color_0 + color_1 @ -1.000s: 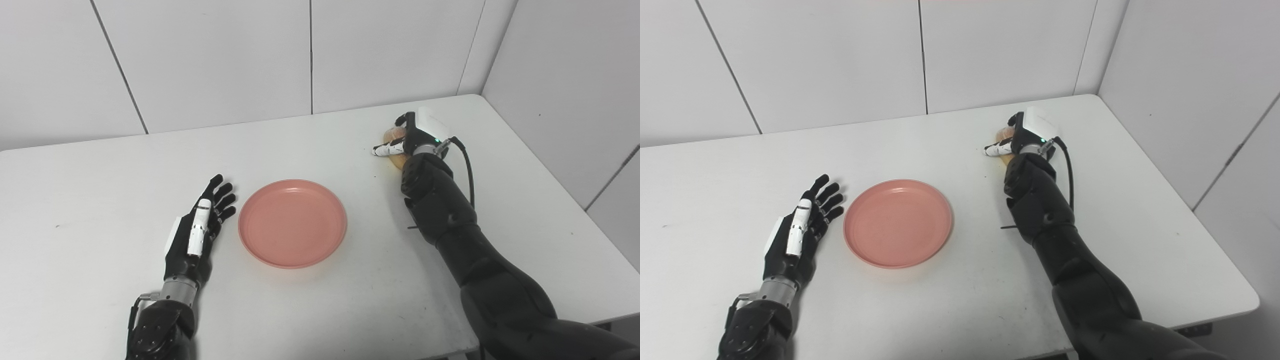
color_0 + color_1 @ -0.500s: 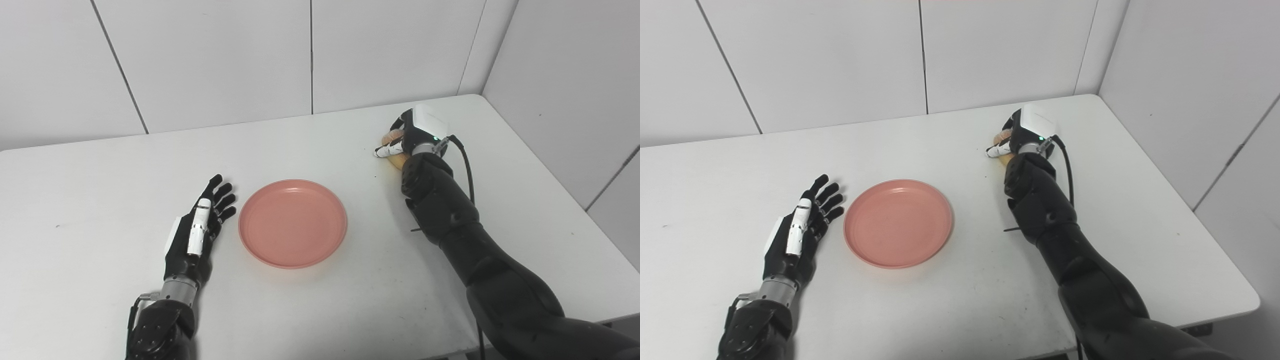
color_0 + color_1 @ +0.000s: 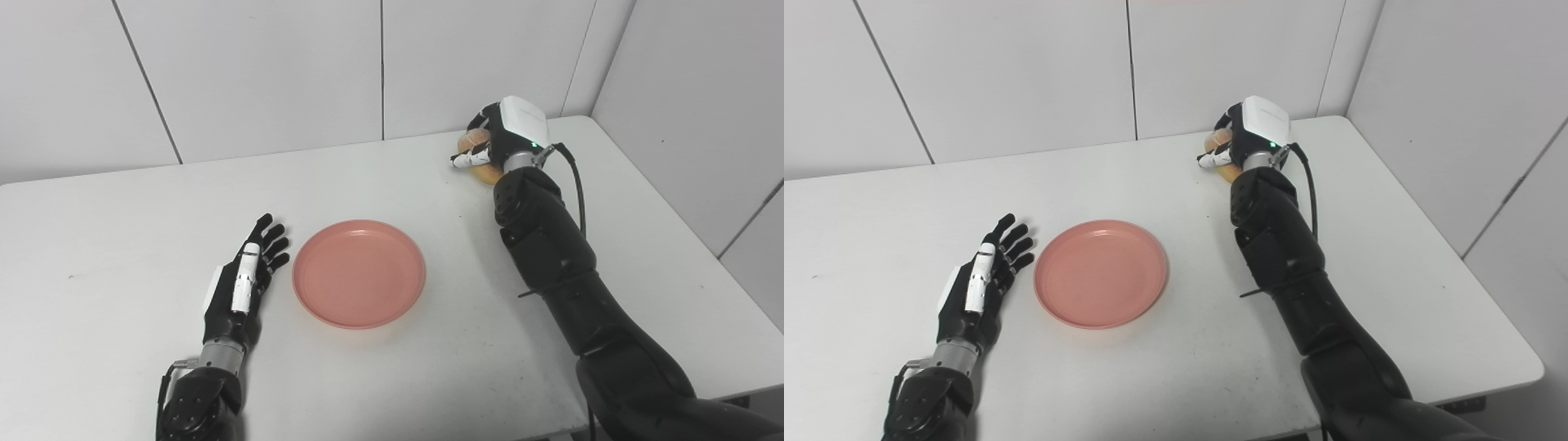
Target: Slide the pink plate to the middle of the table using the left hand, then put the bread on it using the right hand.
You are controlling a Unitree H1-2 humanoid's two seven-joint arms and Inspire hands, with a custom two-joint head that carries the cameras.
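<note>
Your right robot hand [image 3: 497, 139] was clamped on the bread [image 3: 476, 142], a round golden-brown bun: the dark fingers [image 3: 481, 117] curled over its far side and the white-tipped thumb [image 3: 468, 159] crossed its near side. The bun sat in that grip near the far right part of the bench [image 3: 392, 380], in front of the wall panels [image 3: 257, 73]. Whether it was lifted clear of the surface or touching it, you could not tell from either view. The white back of that hand faced up and to the right, with a small green light near the wrist, and a black cable [image 3: 576, 184] looped from the wrist down along the forearm. The right arm [image 3: 551, 263] reached from the lower right edge up toward the far side of the bench, well apart from the plate.

The pink plate [image 3: 359, 273] lay flat near the middle of the bench, with nothing on it.

Your left robot hand [image 3: 242, 288] lay just beside the plate's left rim, holding nothing, its fingers spread and pointing away from you, and its white-segmented thumb lying along the top. No contact with the plate showed.

No brand, label or writing could be read anywhere.
</note>
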